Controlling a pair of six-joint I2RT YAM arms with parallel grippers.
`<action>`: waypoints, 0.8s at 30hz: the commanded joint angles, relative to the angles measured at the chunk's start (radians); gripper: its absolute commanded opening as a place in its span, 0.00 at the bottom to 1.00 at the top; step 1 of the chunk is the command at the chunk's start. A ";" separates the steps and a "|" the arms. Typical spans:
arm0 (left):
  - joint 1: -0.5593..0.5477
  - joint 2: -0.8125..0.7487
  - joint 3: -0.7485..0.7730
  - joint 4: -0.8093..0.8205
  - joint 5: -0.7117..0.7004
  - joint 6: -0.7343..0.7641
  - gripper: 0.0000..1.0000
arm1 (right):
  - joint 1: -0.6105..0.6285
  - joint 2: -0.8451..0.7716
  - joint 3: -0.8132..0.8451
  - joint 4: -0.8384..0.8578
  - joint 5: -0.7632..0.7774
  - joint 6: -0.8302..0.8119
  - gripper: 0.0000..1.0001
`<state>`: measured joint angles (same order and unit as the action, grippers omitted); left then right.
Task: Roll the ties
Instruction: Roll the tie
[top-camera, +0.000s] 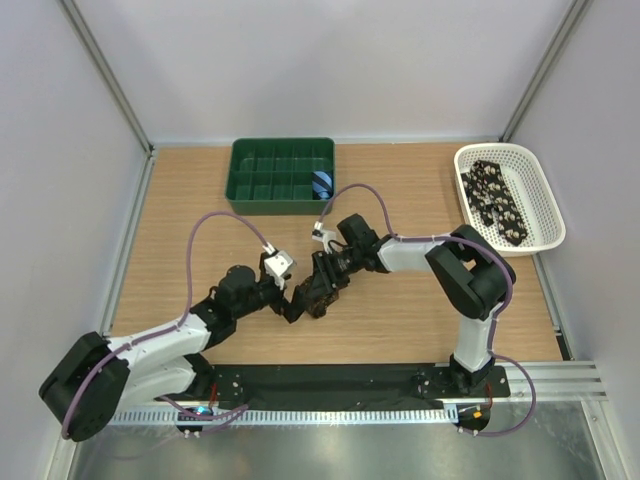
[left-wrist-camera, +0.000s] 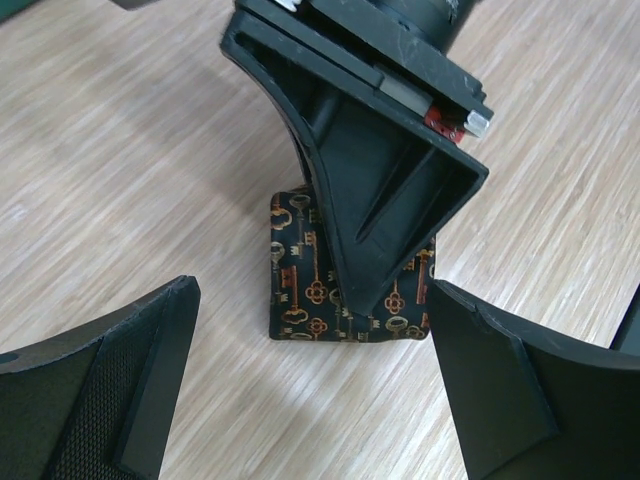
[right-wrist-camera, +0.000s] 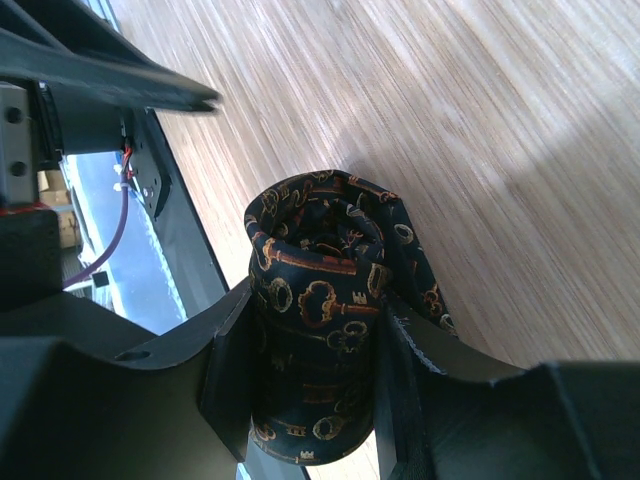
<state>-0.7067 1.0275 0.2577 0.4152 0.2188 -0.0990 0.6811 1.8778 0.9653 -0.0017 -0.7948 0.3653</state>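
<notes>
We saw one counter (top-camera: 400, 320), one green compartment tray (top-camera: 282, 150) and one white basket (top-camera: 545, 200). Dark spotted ties (top-camera: 497, 202) lay heaped in the basket, and we could not count them. At mid-counter the right gripper (top-camera: 322, 288) pinched one rolled tie (right-wrist-camera: 310, 300). The left gripper (top-camera: 290, 303) stood spread beside it. One blue roll (top-camera: 321, 183) sat in the tray, too small to make out.

No lettering, brand name, number or sign can be read in any of the 3 views. The only print on show is the gold-and-red key motif covering the dark rolled tie (right-wrist-camera: 315, 300), a pattern rather than text.
</notes>
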 joint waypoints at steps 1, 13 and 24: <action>-0.002 0.043 0.049 0.056 0.077 0.031 1.00 | -0.003 0.043 -0.010 -0.086 0.040 -0.029 0.09; -0.004 0.141 0.095 0.073 0.090 0.028 1.00 | -0.005 0.046 -0.011 -0.070 0.039 -0.017 0.08; -0.023 0.256 0.130 0.111 0.126 0.022 1.00 | -0.006 0.044 -0.017 -0.051 0.035 -0.002 0.08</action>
<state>-0.7231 1.2617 0.3515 0.4511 0.3222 -0.0891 0.6743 1.8858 0.9672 -0.0036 -0.8154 0.3759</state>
